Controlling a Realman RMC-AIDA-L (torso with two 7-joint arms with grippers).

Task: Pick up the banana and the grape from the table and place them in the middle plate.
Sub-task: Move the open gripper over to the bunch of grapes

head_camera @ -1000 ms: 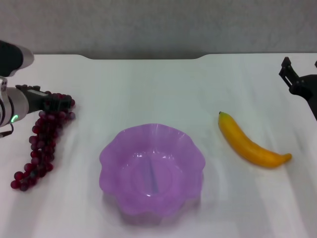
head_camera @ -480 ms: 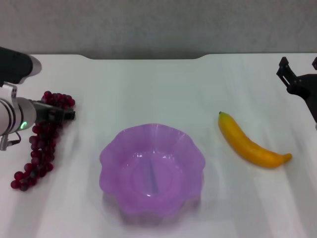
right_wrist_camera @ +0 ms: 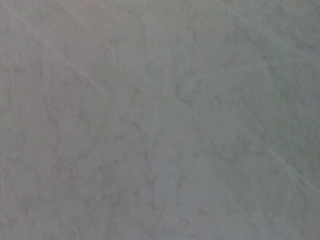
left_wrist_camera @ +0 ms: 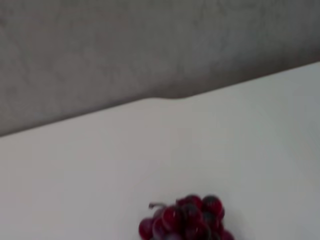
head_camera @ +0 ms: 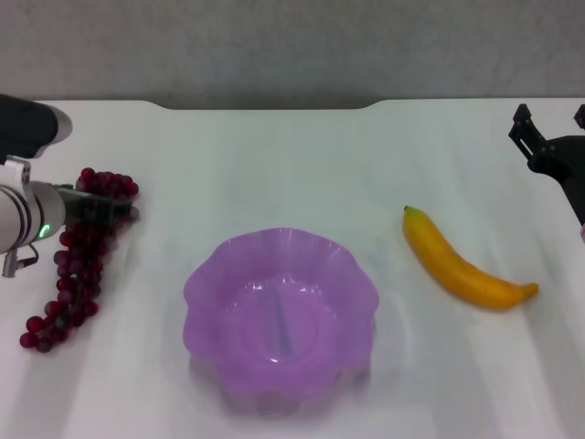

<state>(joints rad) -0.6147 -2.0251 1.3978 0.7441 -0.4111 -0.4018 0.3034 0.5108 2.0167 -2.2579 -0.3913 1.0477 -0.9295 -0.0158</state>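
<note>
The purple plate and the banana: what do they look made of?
The purple plate looks like thin translucent plastic: the white table glows through its glossy scalloped wall. The banana has an even, smooth yellow-orange skin with a soft sheen and no blemishes, so it may be a plastic replica, though real fruit cannot be ruled out.

Grey mottled wall [head_camera: 292, 46] behind the far edge, filling the right wrist view

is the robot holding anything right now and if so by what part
Cannot be told. The left hand sits over the grape bunch's upper end; the right hand holds nothing.
</note>
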